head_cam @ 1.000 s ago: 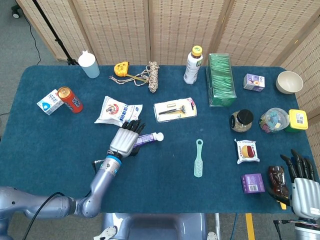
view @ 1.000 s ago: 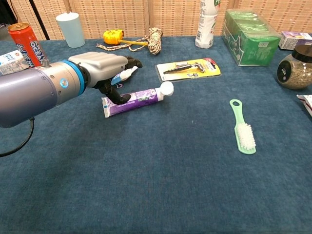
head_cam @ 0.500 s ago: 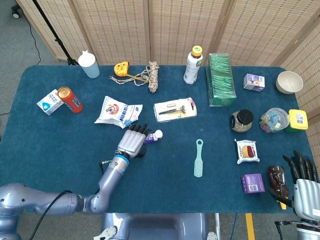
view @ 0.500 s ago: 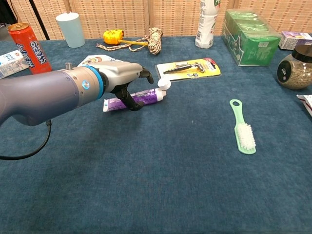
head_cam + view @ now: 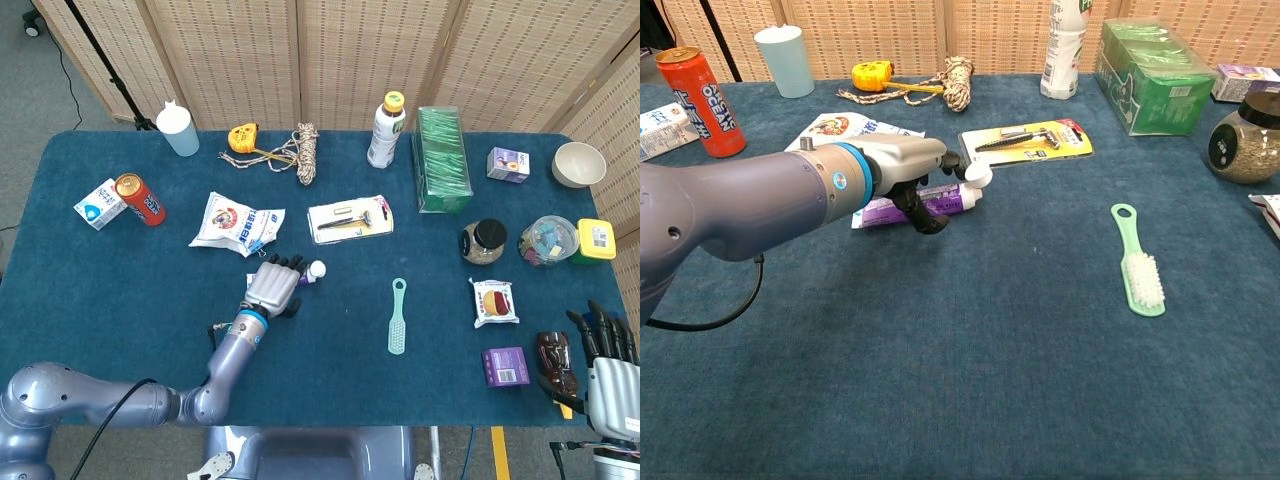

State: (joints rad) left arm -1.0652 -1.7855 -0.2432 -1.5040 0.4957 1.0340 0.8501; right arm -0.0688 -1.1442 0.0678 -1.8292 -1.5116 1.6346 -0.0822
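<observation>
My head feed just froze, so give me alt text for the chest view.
The left hand reaches in from the left and lies over a purple toothpaste tube on the blue table, fingers curled down around it. A packaged razor lies just behind, and a green brush lies to the right.

The left hand (image 5: 912, 172) lies over a purple tube (image 5: 902, 207) on the blue bench (image 5: 970, 380), palm down, its dark fingers (image 5: 928, 212) curled down around the tube's middle. The tube lies on its side, its white cap (image 5: 978, 174) pointing right and poking out past the hand. Behind the hand lies a white snack pouch (image 5: 840, 127), and just right of the cap a yellow razor pack (image 5: 1028, 141). A red can (image 5: 700, 88) stands upright at far left with a pale blue cup (image 5: 785, 60) behind it. A green brush (image 5: 1140, 265) lies well apart to the right, handle pointing away from the camera. At the back are a yellow tape measure (image 5: 871, 75), a rope coil (image 5: 956, 78), a white bottle (image 5: 1064, 50) and a green box (image 5: 1155, 72)
</observation>
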